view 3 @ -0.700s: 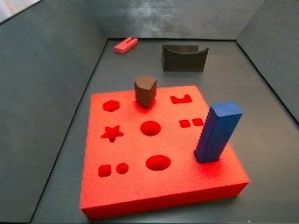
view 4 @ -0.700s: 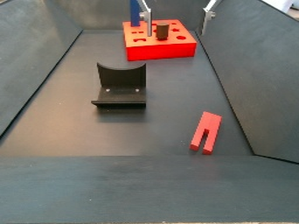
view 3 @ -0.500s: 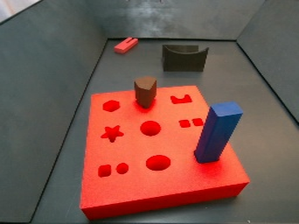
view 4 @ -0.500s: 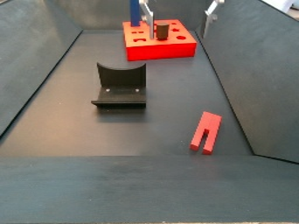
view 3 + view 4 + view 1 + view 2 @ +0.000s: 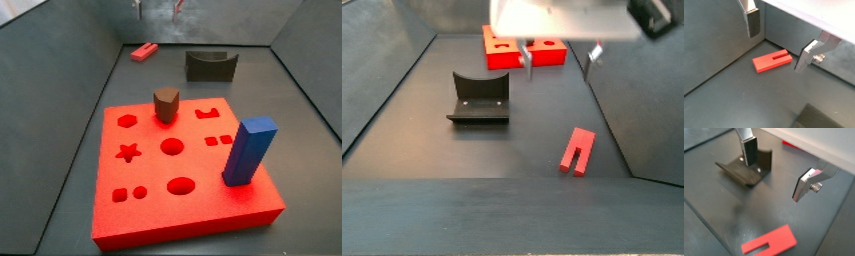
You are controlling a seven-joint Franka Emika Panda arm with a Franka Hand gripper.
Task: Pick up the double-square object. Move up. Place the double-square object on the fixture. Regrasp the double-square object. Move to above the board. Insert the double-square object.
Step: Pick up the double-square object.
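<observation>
Reds, one blue and one brown on dark grey

The double-square object (image 5: 579, 151) is plain bright red, as is the board (image 5: 181, 175), whose holes show a deeper red. On the board stand a blue block (image 5: 249, 152) and a brown peg (image 5: 166, 103). The fixture (image 5: 480, 98) is dark grey, close to the matte grey floor (image 5: 462, 170). The end effector (image 5: 777, 41) hangs open above the floor, its fingers (image 5: 753, 22) silver with dark pads, under a white housing (image 5: 563, 20).

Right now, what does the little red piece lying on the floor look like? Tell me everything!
The double-square object is a flat, plain red bar with a slot cut into one end, making two prongs. It lies flat on the dark floor near a wall, apart from the fixture. The open gripper hangs above it; nothing touches it.
</observation>
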